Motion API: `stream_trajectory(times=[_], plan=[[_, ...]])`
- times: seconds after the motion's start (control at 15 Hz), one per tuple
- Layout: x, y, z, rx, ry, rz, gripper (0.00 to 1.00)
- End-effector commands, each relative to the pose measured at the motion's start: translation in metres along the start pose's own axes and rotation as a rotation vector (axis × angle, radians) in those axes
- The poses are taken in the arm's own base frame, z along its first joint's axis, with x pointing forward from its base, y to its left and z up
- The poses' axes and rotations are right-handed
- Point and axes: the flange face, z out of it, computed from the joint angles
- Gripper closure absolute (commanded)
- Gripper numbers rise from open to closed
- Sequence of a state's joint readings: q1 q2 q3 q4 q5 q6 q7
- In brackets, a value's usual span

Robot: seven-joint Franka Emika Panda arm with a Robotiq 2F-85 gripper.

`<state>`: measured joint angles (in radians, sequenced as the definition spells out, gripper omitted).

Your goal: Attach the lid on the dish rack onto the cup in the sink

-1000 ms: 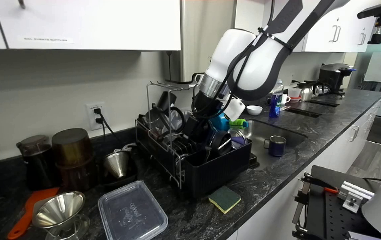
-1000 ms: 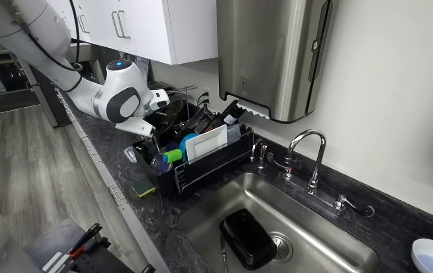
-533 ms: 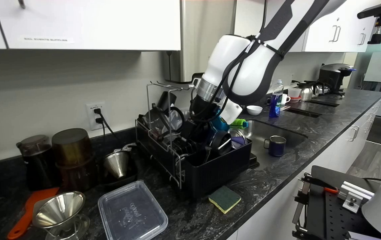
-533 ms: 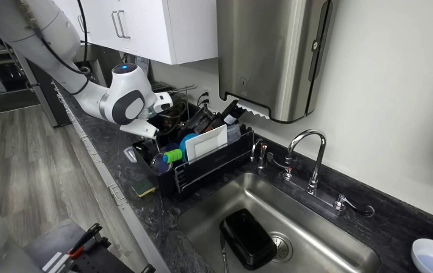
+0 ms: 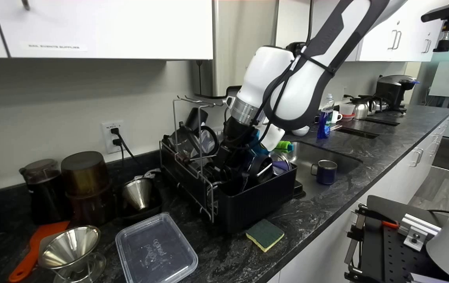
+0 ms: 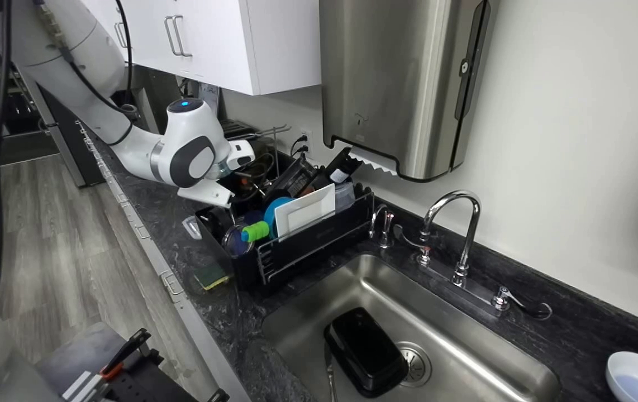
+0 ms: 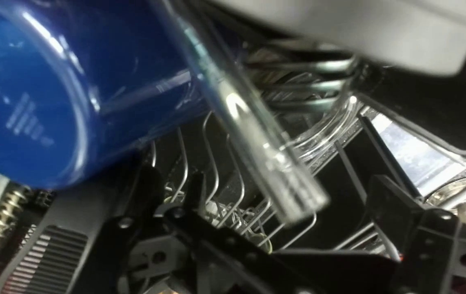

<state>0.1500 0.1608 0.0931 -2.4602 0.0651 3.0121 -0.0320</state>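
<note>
The dish rack (image 5: 256, 202), black and crowded with dishes, stands beside the steel sink (image 6: 308, 318). A dark blue metal cup (image 5: 326, 173) stands upright at the sink, its handle to the left in an exterior view. Among the piled dishes I cannot tell which piece is the lid. My gripper (image 7: 294, 194) is low among the rack's contents, jaws wide apart. In the wrist view a clear tube-like piece (image 7: 237, 108) crosses in front of the jaws; whether it touches them I cannot tell. A shiny blue vessel (image 7: 33, 102) fills the upper left there.
A white square plate (image 6: 305, 212) and a green-necked item (image 6: 255, 230) rise from the rack. An upturned black container (image 6: 366, 352) lies in the sink below the faucet (image 6: 467, 237). The towel dispenser (image 6: 397, 84) hangs above. A sponge (image 5: 265, 234) lies near the counter edge.
The arm has come down and brought the gripper lower into the dish rack. Cup and sink contents have stayed put.
</note>
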Motion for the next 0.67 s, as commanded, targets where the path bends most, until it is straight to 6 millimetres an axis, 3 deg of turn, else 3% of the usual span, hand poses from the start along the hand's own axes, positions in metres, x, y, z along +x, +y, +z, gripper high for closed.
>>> stream_trajectory(times=[0.0, 0.6], plan=[[-0.004, 0.004, 0.012, -0.01, -0.023, 0.0, 0.0], [-0.014, -0.002, 0.029, -0.024, -0.067, -0.02, 0.0]])
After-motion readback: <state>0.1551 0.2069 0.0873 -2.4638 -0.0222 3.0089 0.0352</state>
